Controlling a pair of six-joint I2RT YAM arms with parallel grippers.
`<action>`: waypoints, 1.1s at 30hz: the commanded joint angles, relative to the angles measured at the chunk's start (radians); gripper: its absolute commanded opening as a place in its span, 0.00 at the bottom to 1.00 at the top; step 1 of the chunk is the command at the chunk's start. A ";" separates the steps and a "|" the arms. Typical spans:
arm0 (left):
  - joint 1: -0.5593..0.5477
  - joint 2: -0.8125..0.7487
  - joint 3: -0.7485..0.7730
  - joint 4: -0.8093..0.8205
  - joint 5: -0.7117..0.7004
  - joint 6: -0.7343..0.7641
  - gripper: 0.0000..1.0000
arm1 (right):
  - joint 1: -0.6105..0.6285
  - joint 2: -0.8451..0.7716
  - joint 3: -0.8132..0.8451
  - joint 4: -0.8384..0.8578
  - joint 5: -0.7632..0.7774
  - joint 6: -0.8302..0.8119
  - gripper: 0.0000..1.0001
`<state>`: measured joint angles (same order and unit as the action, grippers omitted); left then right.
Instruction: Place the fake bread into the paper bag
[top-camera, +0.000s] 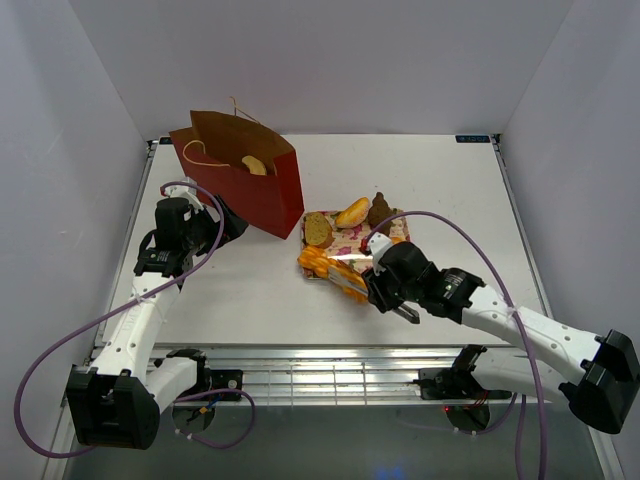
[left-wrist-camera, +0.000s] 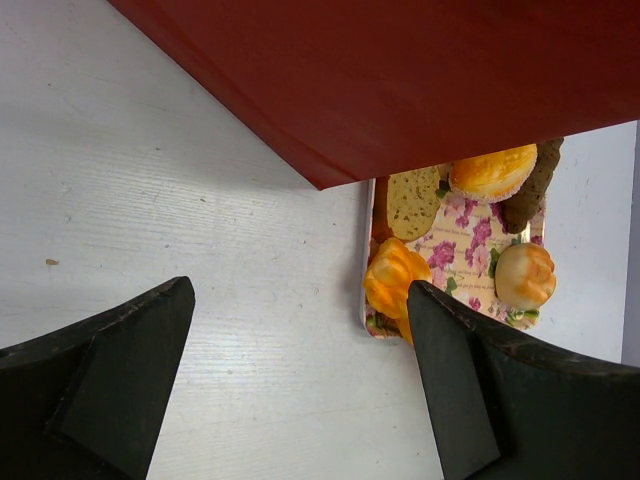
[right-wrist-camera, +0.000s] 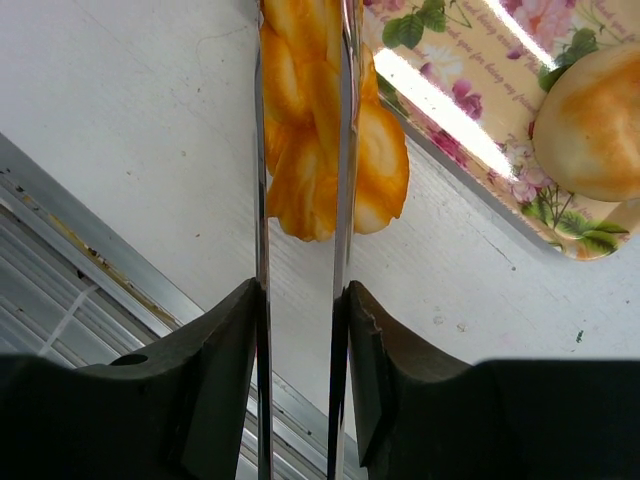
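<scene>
Dark red paper bag (top-camera: 262, 195) stands upright and open at the far left of the table (top-camera: 450, 180); one pale pastry (top-camera: 255, 165) shows inside its mouth, so the task is judged begun but well short of complete; most of the fake bread is outside the bag; on the pink floral tray (left-wrist-camera: 470, 235), just right of the bag, lie a toast slice (left-wrist-camera: 412, 203), a round cake (left-wrist-camera: 492, 172), a dark brown pastry (left-wrist-camera: 530, 190) and a pale roll (left-wrist-camera: 525, 275); the orange twisted loaf (top-camera: 328, 270) lies at the tray's near-left corner, partly over the rim and partly over the table; whether it rests there or is raised cannot be told. Right gripper (top-camera: 362, 272) reaches to this loaf from the near right; in the right wrist view its two thin metal fingers (right-wrist-camera: 345, 150) stand close together with the loaf between them, each pressed to a flank, and the loaf's near end bulges out past the right-hand blade; this is judged a grip on the loaf, taken across its width rather than along its length. Left gripper (left-wrist-camera: 300, 292) hangs just beside the bag's near wall, its dark fingers (left-wrist-camera: 110, 380) wide apart and holding nothing; no pastry lies between them. Outstanding, by judgement: the loaf to be carried over the bag mouth and released, then the four pieces on the tray.
</scene>
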<state>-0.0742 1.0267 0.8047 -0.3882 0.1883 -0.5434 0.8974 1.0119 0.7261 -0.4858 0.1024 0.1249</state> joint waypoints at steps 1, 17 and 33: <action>-0.003 -0.004 0.001 0.008 0.011 -0.004 0.98 | 0.003 -0.030 0.058 0.062 0.002 0.013 0.36; -0.004 -0.002 -0.001 0.006 0.013 -0.004 0.98 | 0.003 -0.052 0.139 0.096 -0.023 0.013 0.36; -0.003 -0.004 -0.002 0.008 0.010 -0.006 0.98 | 0.003 -0.068 0.283 0.125 -0.058 -0.001 0.35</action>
<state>-0.0742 1.0267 0.8047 -0.3882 0.1921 -0.5434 0.8974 0.9691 0.9237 -0.4416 0.0639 0.1299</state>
